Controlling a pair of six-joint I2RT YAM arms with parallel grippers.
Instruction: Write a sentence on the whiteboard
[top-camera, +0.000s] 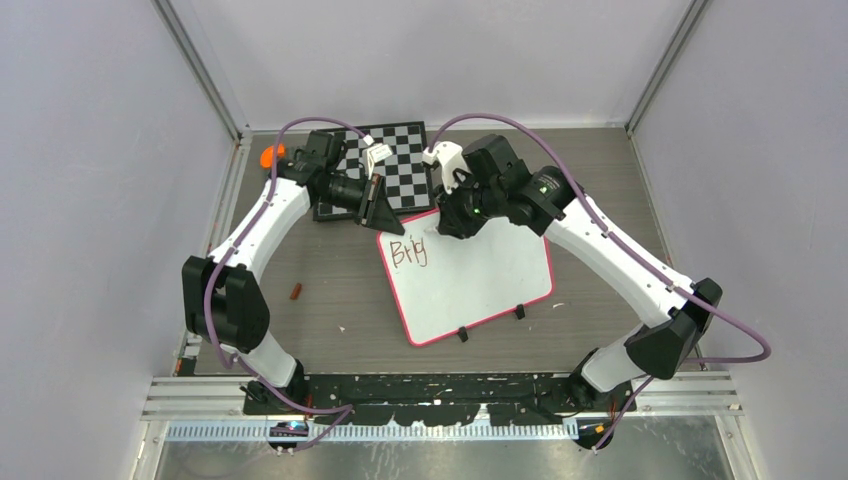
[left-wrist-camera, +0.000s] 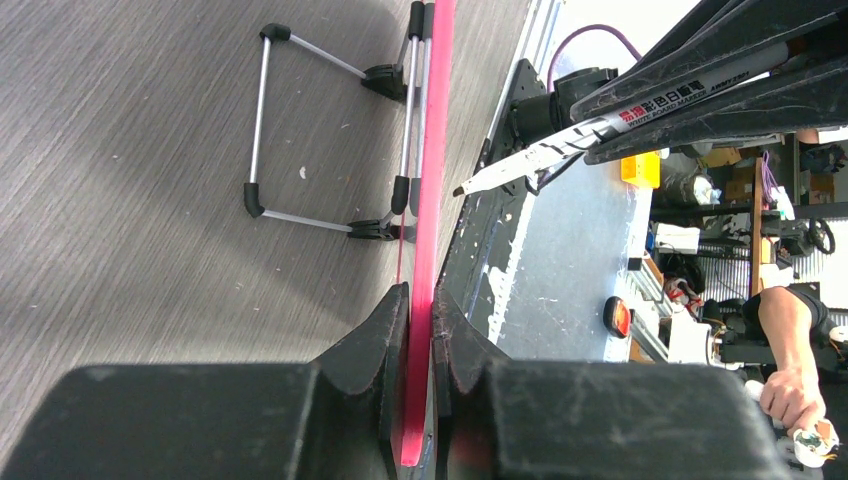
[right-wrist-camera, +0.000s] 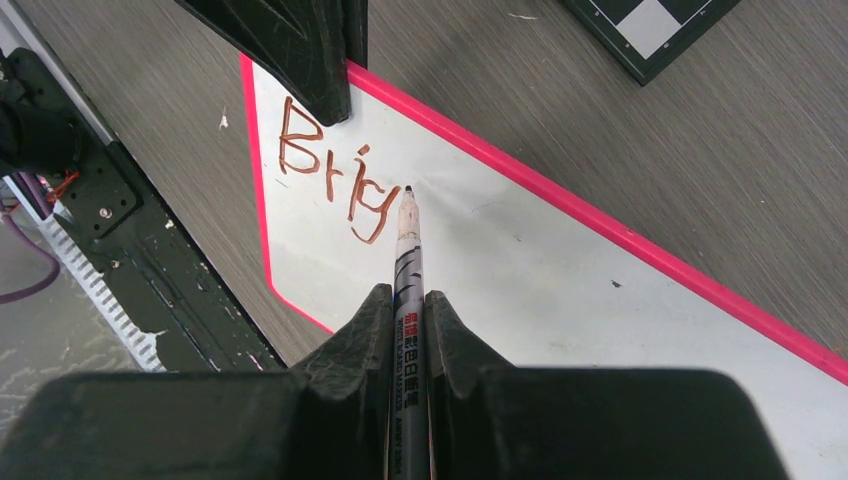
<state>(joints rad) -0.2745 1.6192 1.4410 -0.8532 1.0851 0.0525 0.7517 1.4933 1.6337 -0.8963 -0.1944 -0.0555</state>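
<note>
Board: our left end effector (left-wrist-camera: 420, 300) is clamped on the pink-red rim of the flat white rectangular whiteboard (top-camera: 480, 285); we judge this stops it sliding on the grey wood-grain tabletop (top-camera: 320, 330).
Pen: our right end effector (right-wrist-camera: 405, 300) grips a slim white marker (right-wrist-camera: 408, 235), its tip just beside the last letter.
Writing: the reddish-brown handwritten letters (right-wrist-camera: 330, 180) read "Brig"; most of the sentence is unwritten.

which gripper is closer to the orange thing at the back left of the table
Left. The left gripper clamps the whiteboard corner, right of the orange thing; the right gripper, holding the marker, is farther right.
</note>
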